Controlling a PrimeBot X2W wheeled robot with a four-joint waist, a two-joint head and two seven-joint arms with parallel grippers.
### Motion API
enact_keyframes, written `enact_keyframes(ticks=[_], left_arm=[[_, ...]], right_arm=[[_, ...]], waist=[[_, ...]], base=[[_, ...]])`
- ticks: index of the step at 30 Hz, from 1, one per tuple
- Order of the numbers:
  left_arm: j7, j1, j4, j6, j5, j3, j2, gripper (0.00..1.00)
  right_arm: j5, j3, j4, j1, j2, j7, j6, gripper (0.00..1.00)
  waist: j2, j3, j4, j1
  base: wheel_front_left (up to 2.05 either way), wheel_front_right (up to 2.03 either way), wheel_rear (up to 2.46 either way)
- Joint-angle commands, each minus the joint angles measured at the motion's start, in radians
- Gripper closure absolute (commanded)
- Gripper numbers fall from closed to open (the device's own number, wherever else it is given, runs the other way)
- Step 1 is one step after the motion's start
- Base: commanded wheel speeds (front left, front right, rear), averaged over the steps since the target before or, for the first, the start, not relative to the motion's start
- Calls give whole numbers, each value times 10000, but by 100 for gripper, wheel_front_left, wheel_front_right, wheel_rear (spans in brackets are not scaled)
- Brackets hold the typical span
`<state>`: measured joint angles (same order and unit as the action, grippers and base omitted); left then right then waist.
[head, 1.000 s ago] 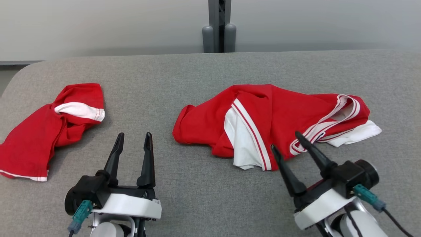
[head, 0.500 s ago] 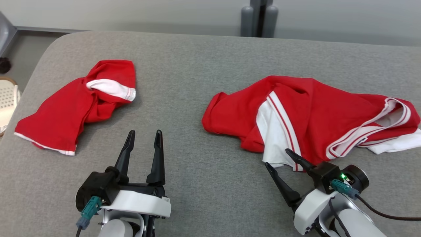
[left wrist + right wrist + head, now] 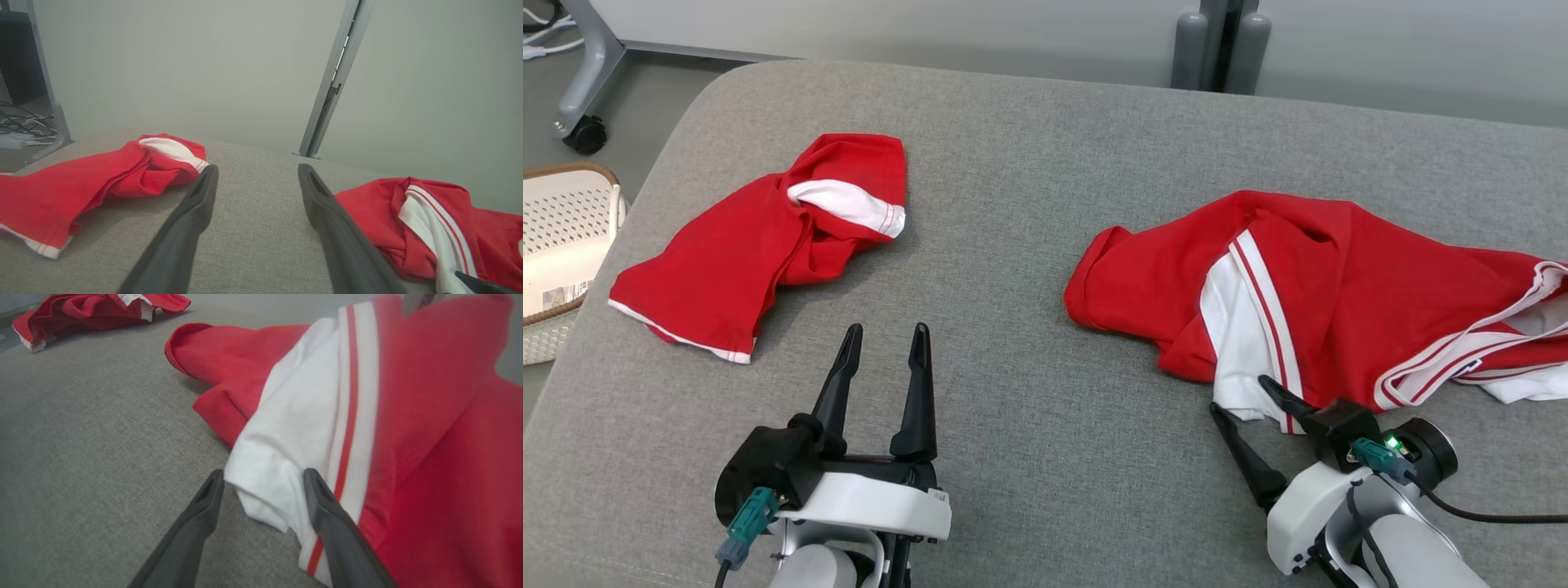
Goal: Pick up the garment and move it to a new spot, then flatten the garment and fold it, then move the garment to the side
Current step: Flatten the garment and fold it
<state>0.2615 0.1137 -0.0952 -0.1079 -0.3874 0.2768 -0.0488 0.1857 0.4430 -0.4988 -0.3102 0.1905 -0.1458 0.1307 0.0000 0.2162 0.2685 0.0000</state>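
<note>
Basket (image 3: 556, 204) off table's (image 3: 1029, 204) left end; second red garment (image 3: 760, 245) near spread left gripper (image 3: 885, 335); right gripper (image 3: 1241, 394) spread astride garment (image 3: 1339, 302) hem.

Lab: grey padded table (image 3: 1029, 343), bare partition (image 3: 184, 61)

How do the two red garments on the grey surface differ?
The left red garment is smaller, with one white band; the right red garment spreads wider, showing a white panel and stripes. The left gripper is clear of its garment; the right gripper flanks the other's white corner. Both lie crumpled.
</note>
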Motion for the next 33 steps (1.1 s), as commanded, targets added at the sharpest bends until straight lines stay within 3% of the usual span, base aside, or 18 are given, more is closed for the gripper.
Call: enact_keyframes(ticks=[1, 8, 16, 24, 33], left_arm=[[24, 162, -6, -54, 10, -51, -29, 0], [24, -37, -78, 58, 105, -174, -30, 0], [24, -80, -126, 138, 168, -345, -29, 0], [24, 191, -191, 226, 231, -402, -32, 0], [25, 390, -279, 277, 316, -402, -31, 0]], right_arm=[[17, -46, -105, -125, -14, -63, 2, 100], [60, -240, 7, -235, -154, -452, 2, 100], [660, -838, 1382, -53, -34, -323, 2, 100], [1363, -2523, 3174, 653, 487, 800, 2, 100], [1467, -4351, 3214, 1387, 966, 1687, 0, 100]], waist=[[0, -55, -11, 0], [0, -386, -443, 0], [0, -741, -1409, 0], [0, -801, -2548, 0], [0, -635, -3085, 0]], base=[[0, 0, 0], [0, 0, 0], [0, 0, 0], [0, 0, 0], [0, 0, 0]])
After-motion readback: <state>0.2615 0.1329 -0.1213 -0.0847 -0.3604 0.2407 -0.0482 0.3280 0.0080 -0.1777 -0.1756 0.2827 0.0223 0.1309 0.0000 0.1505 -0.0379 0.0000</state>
